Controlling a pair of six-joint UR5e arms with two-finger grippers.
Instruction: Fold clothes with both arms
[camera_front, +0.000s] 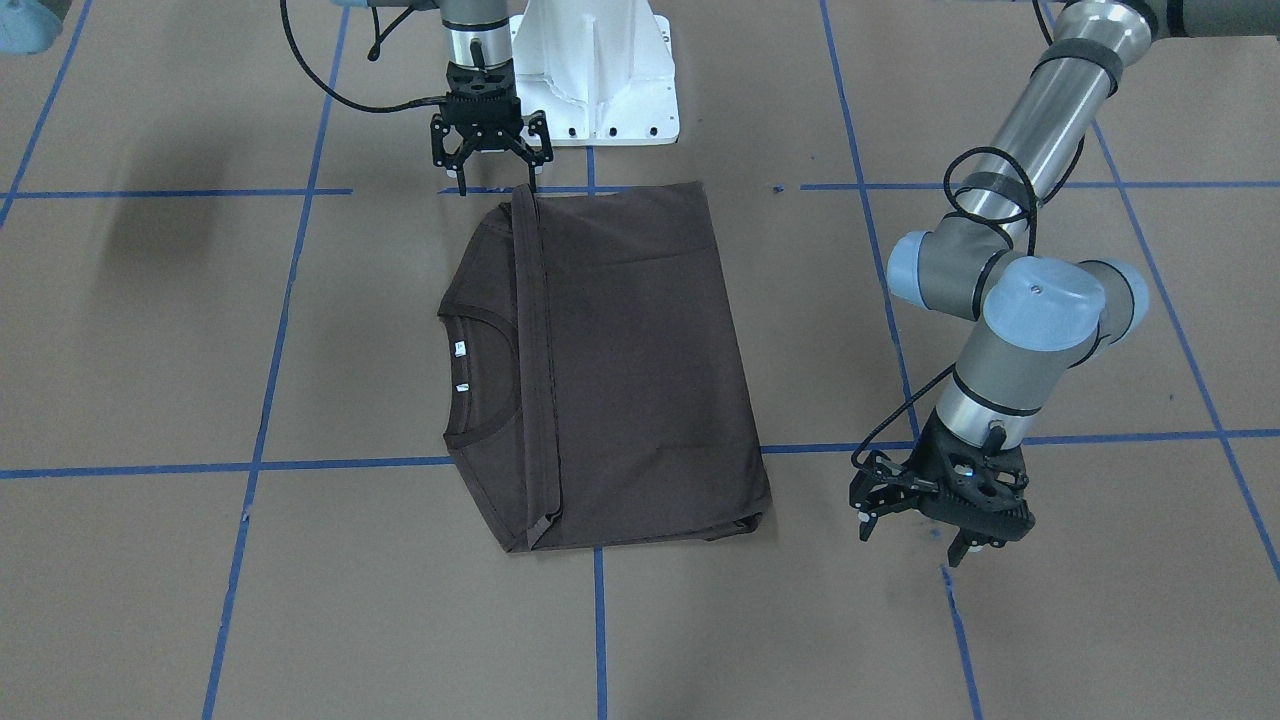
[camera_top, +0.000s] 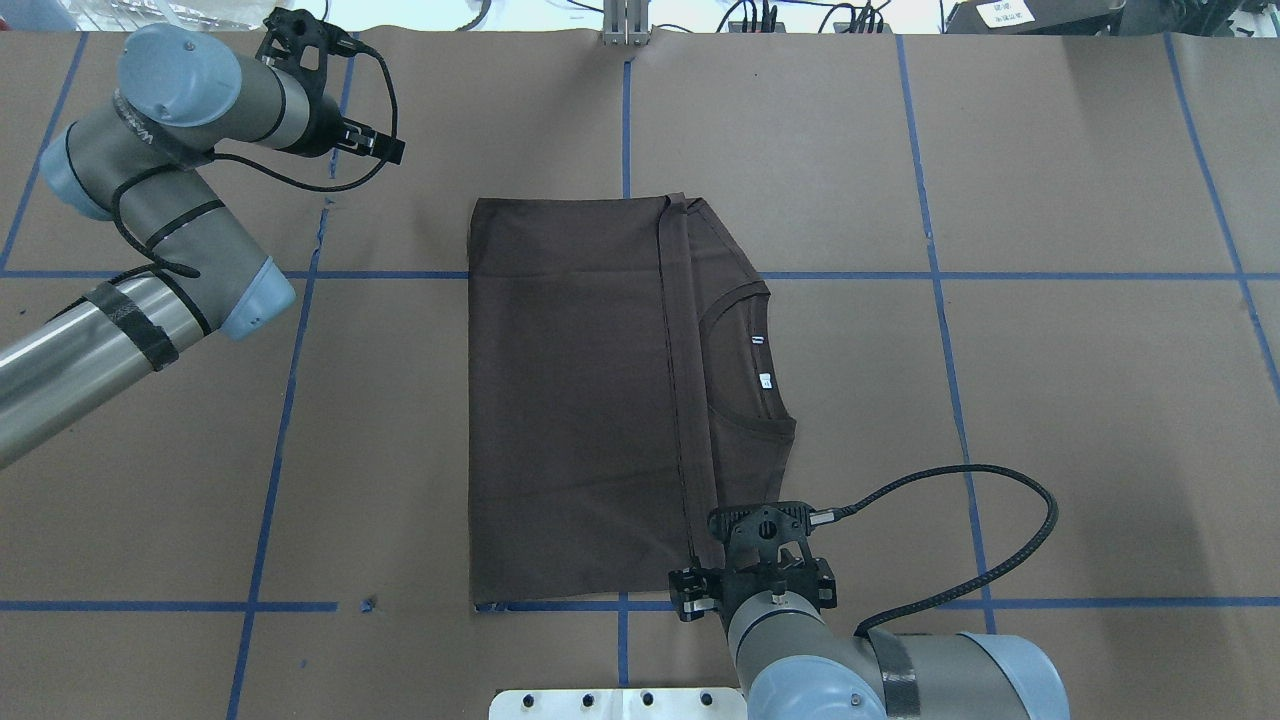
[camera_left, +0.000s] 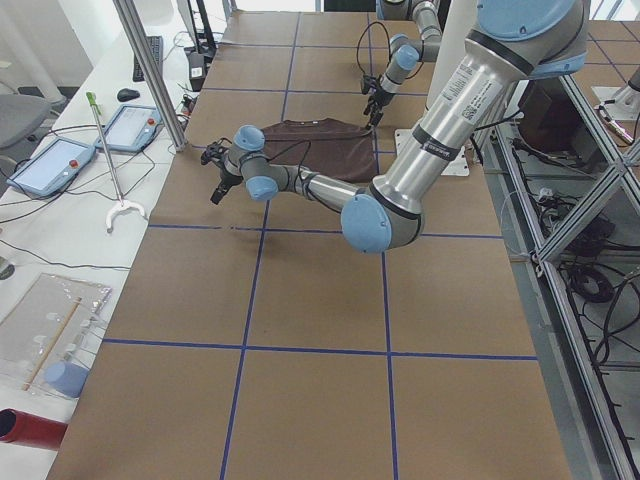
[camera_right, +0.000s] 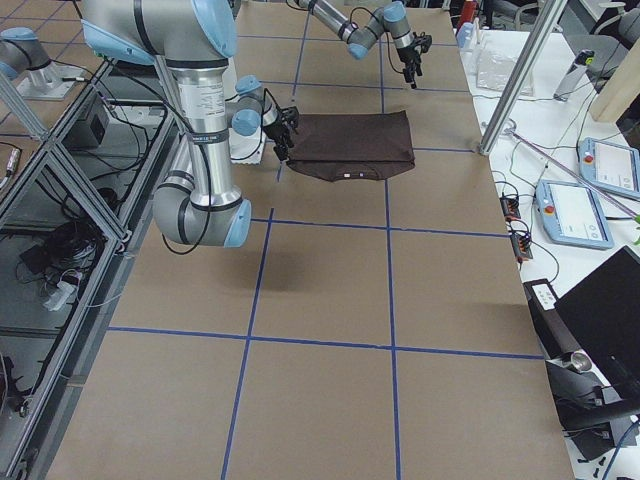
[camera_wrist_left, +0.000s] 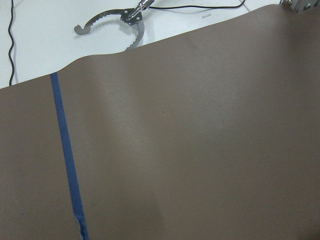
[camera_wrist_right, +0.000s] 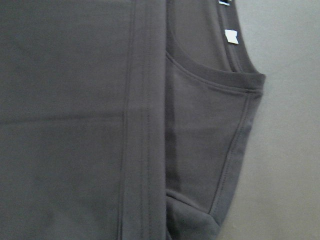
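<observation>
**Brown T-shirt (camera_front: 640, 380) folded to a panel: take both corners together for the next fold**

Lies flat on the paper-covered surface (camera_front: 150, 350), with one corner right at the fingertips of the right end effector (camera_front: 495, 178) and well apart from the left end effector (camera_front: 912, 535). Both released, fingers spread, nothing between them. Left one out over bare paper beside a blue tape line (camera_wrist_left: 64, 150).

Probably another fold across the panel to come. Bring the left end effector in to the corner opposite the right one. Pinch every layer at both corners, lift level, carry over at one pace, lay down without dragging. Likely to bunch if only the top layer is caught.

Soft, matte, limp knit, faintly creased. Stitched hem band (camera_wrist_right: 142, 125) running straight across. Ribbed round collar (camera_wrist_right: 215, 80) and two small white tags (camera_top: 758, 340) exposed beside it. Roughly rectangular, tapering at the shoulders.
</observation>
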